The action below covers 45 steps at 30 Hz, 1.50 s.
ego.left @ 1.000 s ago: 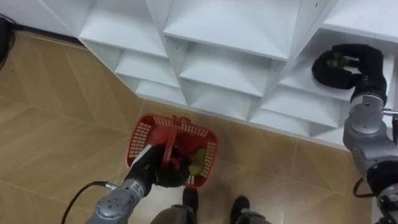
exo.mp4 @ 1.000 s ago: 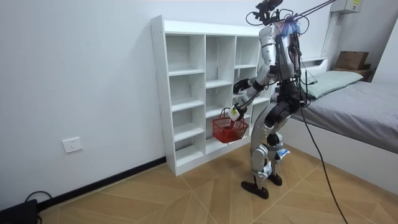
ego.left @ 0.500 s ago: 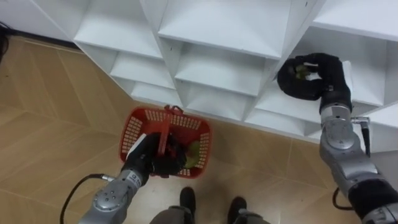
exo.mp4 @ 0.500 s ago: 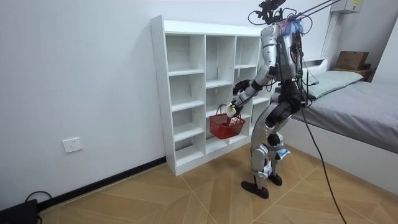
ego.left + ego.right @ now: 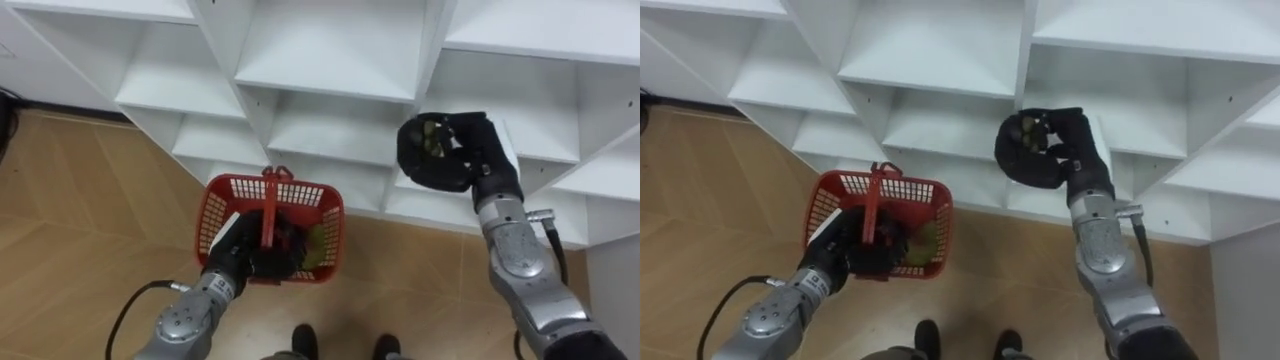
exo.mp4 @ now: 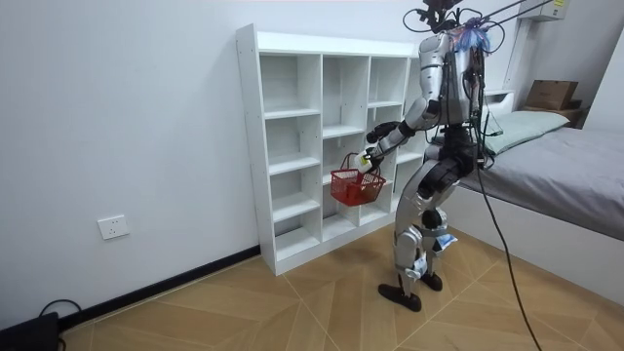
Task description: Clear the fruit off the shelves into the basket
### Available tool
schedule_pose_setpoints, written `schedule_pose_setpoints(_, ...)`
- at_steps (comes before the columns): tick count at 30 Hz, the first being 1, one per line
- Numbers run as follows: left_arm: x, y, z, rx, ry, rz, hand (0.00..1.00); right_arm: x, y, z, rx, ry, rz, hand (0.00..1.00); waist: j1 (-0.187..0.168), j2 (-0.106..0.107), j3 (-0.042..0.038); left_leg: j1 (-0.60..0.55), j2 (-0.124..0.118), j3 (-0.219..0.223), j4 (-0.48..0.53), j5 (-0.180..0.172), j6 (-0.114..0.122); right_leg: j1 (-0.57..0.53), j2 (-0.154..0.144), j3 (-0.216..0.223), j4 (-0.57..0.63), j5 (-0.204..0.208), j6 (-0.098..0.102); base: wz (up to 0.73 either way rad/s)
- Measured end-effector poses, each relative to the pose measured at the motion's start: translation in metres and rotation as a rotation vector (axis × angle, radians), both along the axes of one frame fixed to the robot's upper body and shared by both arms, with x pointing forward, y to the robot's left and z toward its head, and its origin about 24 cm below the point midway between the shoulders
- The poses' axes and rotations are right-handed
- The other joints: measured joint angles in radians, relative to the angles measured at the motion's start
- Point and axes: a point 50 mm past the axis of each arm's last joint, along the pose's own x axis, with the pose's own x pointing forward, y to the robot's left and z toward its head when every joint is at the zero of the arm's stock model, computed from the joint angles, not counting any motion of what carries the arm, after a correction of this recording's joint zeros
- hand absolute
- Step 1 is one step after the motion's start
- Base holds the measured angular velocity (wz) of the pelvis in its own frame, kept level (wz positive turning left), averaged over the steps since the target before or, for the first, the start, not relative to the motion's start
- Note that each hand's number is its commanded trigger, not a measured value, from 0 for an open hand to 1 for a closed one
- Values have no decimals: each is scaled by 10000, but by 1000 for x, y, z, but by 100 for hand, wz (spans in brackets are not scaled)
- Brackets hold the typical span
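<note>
- the robot stands upright on the wooden floor (image 5: 80, 220), facing the white closet (image 5: 330, 45); a bed (image 6: 565, 156) lies behind it, on the room view's right.
- left hand (image 5: 240, 262): the fingers are curled around the lower end of the handle (image 5: 268, 205) of the red basket (image 5: 215, 215) and clamped on it.
- red basket: it hangs in the air, clear of the floor, just in front of the closet's lower compartments and near the middle column; the handle stands upright.
- basket contents: a pale green fruit (image 5: 316, 246) lies against the wall on the robot's right; the dark mass beside it cannot be identified.
- right hand (image 5: 470, 165): it is raised in front of the closet, at the upright divider between the middle and right columns; the fingers are wrapped around a greenish fruit (image 5: 432, 140), which shows through the gaps between them.
- the greenish fruit is off the shelf boards – carried entirely by the right hand – and sits higher than the red basket and well apart from it, on the robot's right.
- a wall socket (image 6: 114, 227) sits low on the wall, on the room view's left.
</note>
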Motion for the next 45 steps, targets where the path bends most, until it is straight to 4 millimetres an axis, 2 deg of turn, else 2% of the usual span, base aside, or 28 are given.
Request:
schedule_pose_setpoints(2, -3, 0, -1, -39, 51, 20, 100, -6, 9, -1, 85, 28, 622, 100, 8, 1, 0, 68, -9, 1, -72, 12, -19, 11, 19, 62, 10, -8, -12, 0)
schedule_pose_setpoints(7, -3, -3, -1, -152, 6, -34, 100, -13, 14, -8, 94, 422, 1263, 100, 11, -2, 3, 79, -12, -4, -77, 8, -29, 18, 21, 86, 28, -44, -7, 0)
schedule_pose_setpoints(12, -3, -7, -1, -294, 6, -44, 100, -14, 18, -9, 170, 549, 1673, 100, -5, -18, 13, 80, -20, -3, -81, 7, -28, 15, 15, 91, 33, -52, 2, 0)
schedule_pose_setpoints(22, -2, -6, 1, -335, -206, 23, 100, -17, 38, -13, -39, 701, 2825, 100, -3, -54, 35, 69, 13, 151, -78, -2, -26, -86, 40, 245, 83, -51, 2, -3)
schedule_pose_setpoints(38, -2, -10, 4, -556, -375, -331, 100, -30, 49, -26, 151, 1357, 3716, 100, -14, -33, 43, 30, 29, 157, -62, -40, -19, -65, 36, 185, 35, -56, 10, 0)
schedule_pose_setpoints(45, -5, -13, 3, -733, -284, -588, 100, -30, 50, -27, 126, 1494, 3861, 100, 27, 40, 88, 4, 38, 147, -57, -40, -18, -61, 37, 140, 31, -56, 10, 1)
